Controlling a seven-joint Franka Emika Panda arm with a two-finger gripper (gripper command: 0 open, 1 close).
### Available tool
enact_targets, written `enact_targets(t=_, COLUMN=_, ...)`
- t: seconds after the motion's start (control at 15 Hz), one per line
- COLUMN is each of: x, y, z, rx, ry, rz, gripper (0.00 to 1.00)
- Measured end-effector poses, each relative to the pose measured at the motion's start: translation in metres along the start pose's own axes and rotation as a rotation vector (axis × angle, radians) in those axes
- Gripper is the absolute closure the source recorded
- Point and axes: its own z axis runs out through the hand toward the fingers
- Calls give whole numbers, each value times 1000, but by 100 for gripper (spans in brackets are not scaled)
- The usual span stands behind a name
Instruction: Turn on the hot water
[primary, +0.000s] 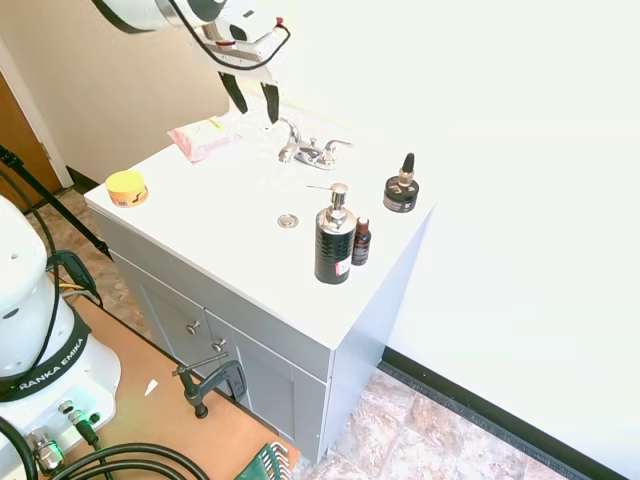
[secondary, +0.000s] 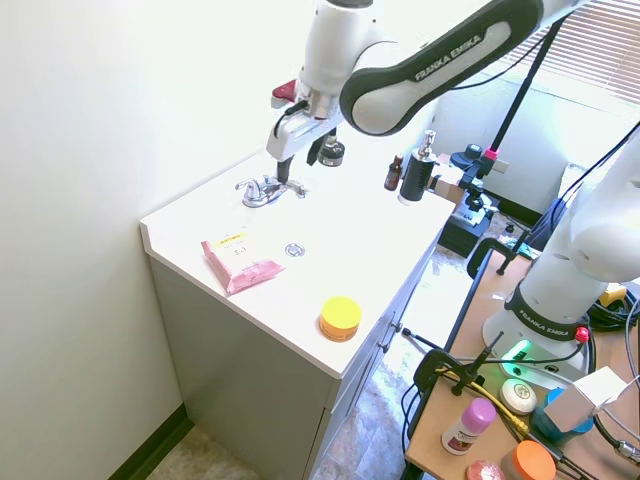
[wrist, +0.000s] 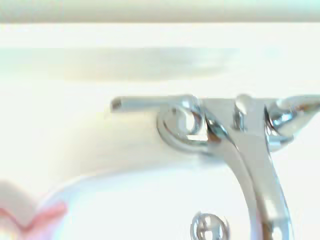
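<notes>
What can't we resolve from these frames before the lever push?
- Sink basin: washed out by glare in both exterior views; only the drain shows.
- Contact between gripper and faucet: too small in the exterior views; the fingers are outside the wrist view.
- Right-hand lever: cut off by the wrist picture's edge.
- Pink packet print: too small to read.

Both exterior views are overexposed: the wall and countertop (primary: 230, 215) are washed out by glare. The wrist view is blurred, the chrome faucet (wrist: 235, 135) softly rendered.
</notes>
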Motion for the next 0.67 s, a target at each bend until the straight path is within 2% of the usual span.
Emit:
enact_targets(t=0.2, x=3, y=-35, z=21, rx=66, ry=105, rz=24, gripper=0)
enact_targets(t=0.33, x=6, y=-56, z=29, rx=87, ry=172, rz=31, gripper=0)
enact_targets(t=0.67, x=9, y=-76, z=60, rx=47, ry=214, rz=24, gripper=0)
